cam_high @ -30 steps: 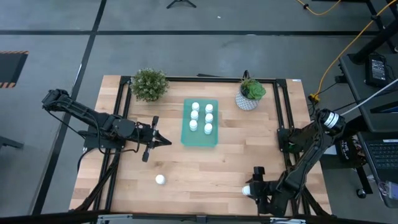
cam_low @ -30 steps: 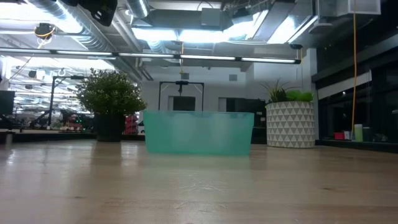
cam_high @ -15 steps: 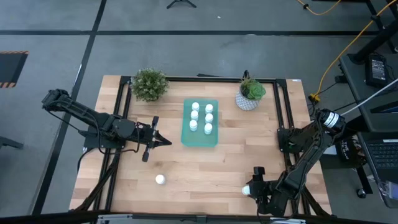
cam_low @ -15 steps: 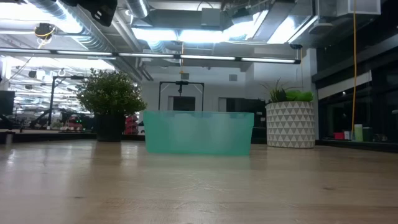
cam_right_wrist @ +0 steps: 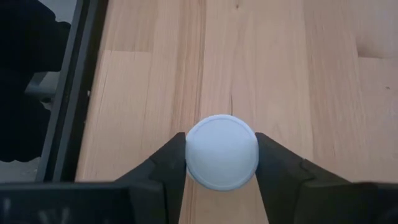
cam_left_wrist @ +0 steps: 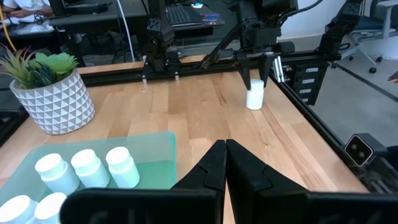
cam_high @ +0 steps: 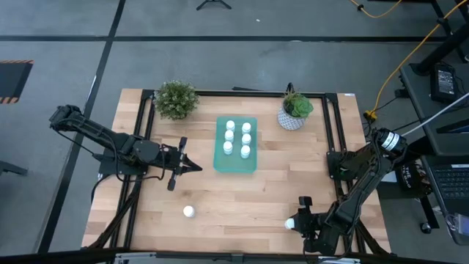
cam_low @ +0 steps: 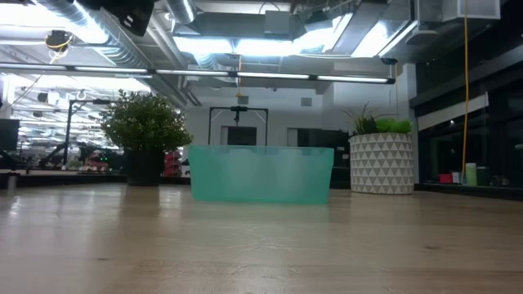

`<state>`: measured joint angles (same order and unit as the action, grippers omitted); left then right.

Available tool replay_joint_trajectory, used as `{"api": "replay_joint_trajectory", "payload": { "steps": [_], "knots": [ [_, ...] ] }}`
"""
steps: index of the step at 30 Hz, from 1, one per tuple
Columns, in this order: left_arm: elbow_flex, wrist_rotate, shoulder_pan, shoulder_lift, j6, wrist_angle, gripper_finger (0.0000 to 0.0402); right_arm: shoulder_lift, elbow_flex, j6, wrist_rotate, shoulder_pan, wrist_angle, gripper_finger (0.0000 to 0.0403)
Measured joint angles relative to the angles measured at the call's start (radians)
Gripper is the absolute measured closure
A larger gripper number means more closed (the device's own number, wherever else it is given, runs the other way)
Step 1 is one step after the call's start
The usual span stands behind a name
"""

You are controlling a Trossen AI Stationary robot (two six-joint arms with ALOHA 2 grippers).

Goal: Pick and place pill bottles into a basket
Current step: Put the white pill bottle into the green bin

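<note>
Only the right gripper's fingers have moved since a second ago; both arms and every bottle sit where they were.

From above, the basket [cam_high: 236, 145] lies in the middle of the table [cam_high: 256, 191] with six bottles [cam_high: 237, 137] standing in it. One more bottle [cam_high: 188, 212] stands alone near the front edge. The left gripper [cam_high: 192, 166] hangs just left of the basket, fingers pressed together on nothing. The right gripper [cam_high: 293, 224] is at the front right corner, squeezing a bottle [cam_high: 291, 224].

Low down, the basket [cam_low: 261, 173] stands between a bushy plant [cam_low: 144, 135] and a white pot [cam_low: 381, 162].

The left wrist view shows closed fingers [cam_left_wrist: 214, 167] beside the basket [cam_left_wrist: 158, 152], and the right gripper [cam_left_wrist: 255, 73] far off over its bottle [cam_left_wrist: 254, 94].

The right wrist view shows the bottle's cap [cam_right_wrist: 221, 152] held tight between both fingers [cam_right_wrist: 165, 165].
</note>
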<state>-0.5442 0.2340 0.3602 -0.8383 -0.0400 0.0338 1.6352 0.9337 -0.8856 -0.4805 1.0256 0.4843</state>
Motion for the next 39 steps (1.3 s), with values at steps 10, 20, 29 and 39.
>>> {"api": "replay_joint_trajectory", "payload": {
  "steps": [10,20,29,39],
  "knots": [
    [0.000,0.000,0.000,0.000,-0.002,-0.020,0.0396,-0.002,0.000,0.002,-0.041,-0.051,-0.007,0.0252],
    [-0.001,0.048,0.000,0.000,0.047,-0.080,0.0396,-0.084,0.000,0.235,-0.040,-0.163,-0.061,0.0252],
    [-0.001,0.071,-0.002,0.000,0.105,-0.100,0.0396,-0.176,-0.001,0.521,0.120,-0.379,-0.106,0.0252],
    [-0.001,0.073,-0.002,0.000,0.257,-0.113,0.0396,-0.236,-0.001,0.782,0.344,-0.635,-0.142,0.0252]
  ]
}}
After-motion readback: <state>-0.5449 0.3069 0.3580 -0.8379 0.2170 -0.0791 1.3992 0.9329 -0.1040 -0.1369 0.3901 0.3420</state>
